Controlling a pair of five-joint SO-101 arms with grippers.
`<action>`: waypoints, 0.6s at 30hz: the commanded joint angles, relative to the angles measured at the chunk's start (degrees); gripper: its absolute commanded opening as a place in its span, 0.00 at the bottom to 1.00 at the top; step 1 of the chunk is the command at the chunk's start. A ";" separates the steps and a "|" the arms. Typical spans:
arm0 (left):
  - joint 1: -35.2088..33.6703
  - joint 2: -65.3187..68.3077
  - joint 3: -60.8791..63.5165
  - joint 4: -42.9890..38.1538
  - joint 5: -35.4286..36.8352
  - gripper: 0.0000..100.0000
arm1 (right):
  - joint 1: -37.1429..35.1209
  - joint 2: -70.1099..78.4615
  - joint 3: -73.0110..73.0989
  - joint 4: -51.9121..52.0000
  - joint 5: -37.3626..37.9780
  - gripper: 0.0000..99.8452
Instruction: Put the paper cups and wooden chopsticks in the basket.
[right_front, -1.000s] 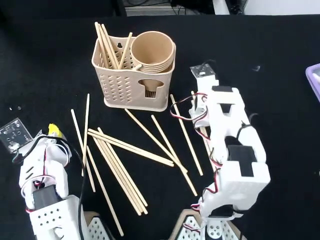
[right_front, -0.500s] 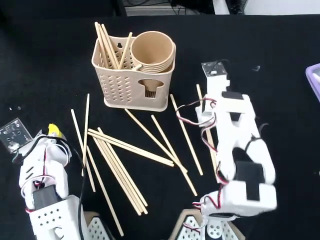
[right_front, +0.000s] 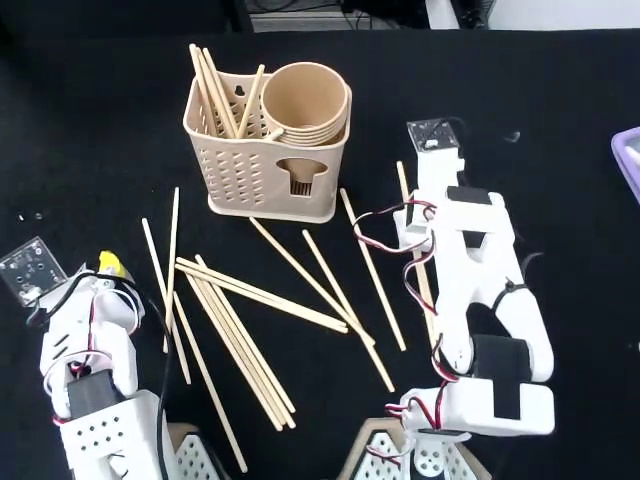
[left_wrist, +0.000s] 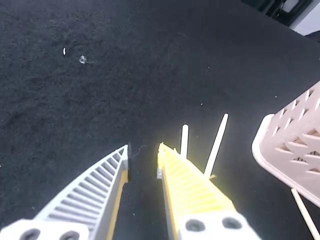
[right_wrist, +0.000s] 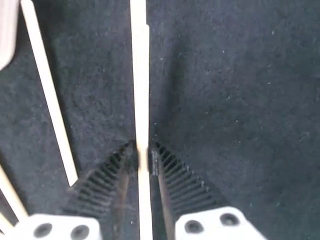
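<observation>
A beige basket (right_front: 262, 180) at the back holds a stack of paper cups (right_front: 306, 100) and several upright wooden chopsticks (right_front: 215, 95). More chopsticks (right_front: 240, 340) lie scattered on the black table in front of it. My right gripper (right_wrist: 142, 156) is shut on one chopstick (right_wrist: 140, 75), which runs straight out between its fingers. In the high view that chopstick (right_front: 404, 190) sticks out from under the right arm (right_front: 470, 240), right of the basket. My left gripper (left_wrist: 143, 150) is open over bare table at the front left, with two chopstick ends (left_wrist: 217, 145) just beyond its tips.
A purple object (right_front: 628, 160) sits at the right table edge. The basket's corner (left_wrist: 295, 150) shows beside the left gripper. Another loose chopstick (right_wrist: 47, 95) lies close alongside the held one. Bare black table lies at the far left and far right.
The right arm has swung to the right and stretched farther back, and the chopstick under it has shifted with it. The left arm has kept still.
</observation>
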 joint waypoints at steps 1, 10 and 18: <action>-0.40 -0.53 -0.84 0.09 -0.35 0.11 | 0.97 -3.38 0.57 -1.23 -0.35 0.01; -0.31 -0.53 -0.75 0.09 -0.35 0.11 | 0.88 -0.40 0.40 -2.46 -0.09 0.01; -0.31 -0.53 -0.75 0.09 -0.35 0.11 | 1.41 4.35 -3.74 0.00 0.00 0.01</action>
